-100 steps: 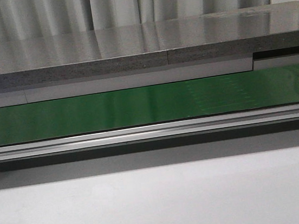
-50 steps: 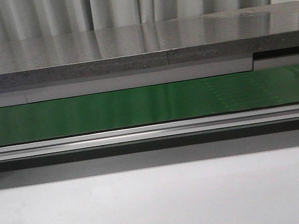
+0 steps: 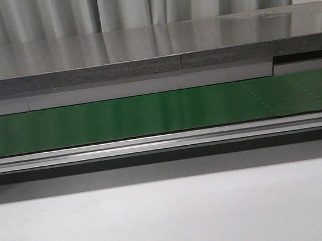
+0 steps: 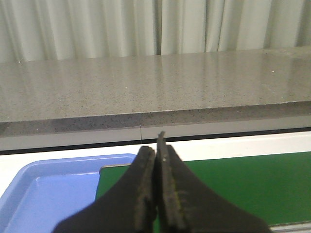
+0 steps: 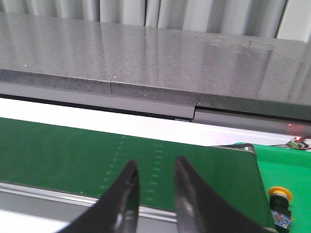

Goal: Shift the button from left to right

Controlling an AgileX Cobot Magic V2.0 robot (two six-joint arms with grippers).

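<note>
Front: we see the green belt (image 3: 148, 115) between the grey bench (image 3: 140, 46) and a metal rail (image 3: 152, 144) | Left wrist: our left pincer (image 4: 156, 145) is closed on nothing, blue tray (image 4: 43, 194) at 9 o'clock | Right wrist: our right pincer (image 5: 154, 171) is slightly open and empty, the button (image 5: 280, 200) at 3 o'clock past the belt end.

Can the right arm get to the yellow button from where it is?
Probably yes. The button sits just past the end of the green belt, off to the side of the right gripper, whose fingers are open. Nothing stands between them.
</note>
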